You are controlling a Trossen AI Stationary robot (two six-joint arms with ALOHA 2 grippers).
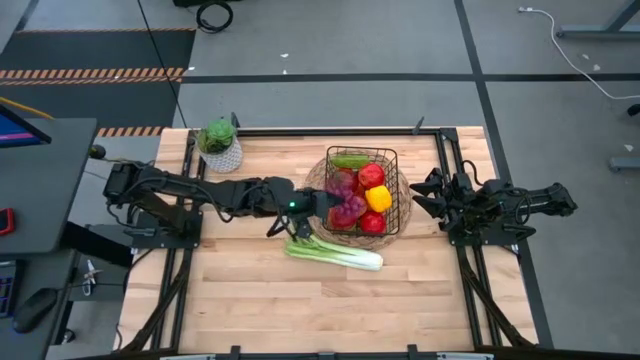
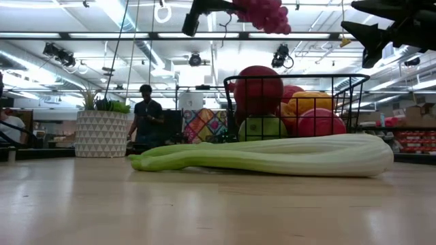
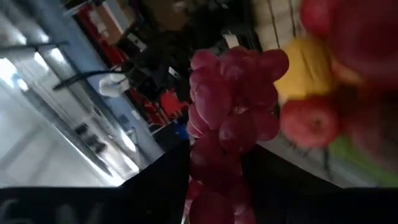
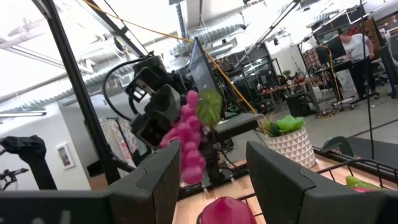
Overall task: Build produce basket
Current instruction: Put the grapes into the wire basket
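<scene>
The black wire basket (image 1: 390, 160) stands on a round woven mat and holds a red apple (image 1: 372, 175), a yellow pepper (image 1: 379, 198), more red produce and a green cucumber (image 1: 350, 161). It also shows in the low view (image 2: 340, 85). My left gripper (image 1: 322, 205) reaches in from the table's left, shut on a bunch of purple grapes (image 1: 345, 196) above the basket's left side. The pale-green leek (image 1: 333, 252) lies flat on the table in front of the basket. My right gripper (image 1: 425, 196) is open and empty just right of the basket. My left gripper pinches the grape bunch (image 3: 214, 168) between its two fingers (image 3: 158, 180), coming roughly level from the table's left. The bunch reaches out past the fingertips and hangs below them (image 4: 189, 149). It is lifted clear above the basket (image 2: 262, 13).
A leafy green plant in a white patterned pot (image 1: 219, 143) stands at the far left of the table. Bare wood lies along the near half of the table (image 1: 320, 310). People stand in the room beyond the table (image 2: 146, 109).
</scene>
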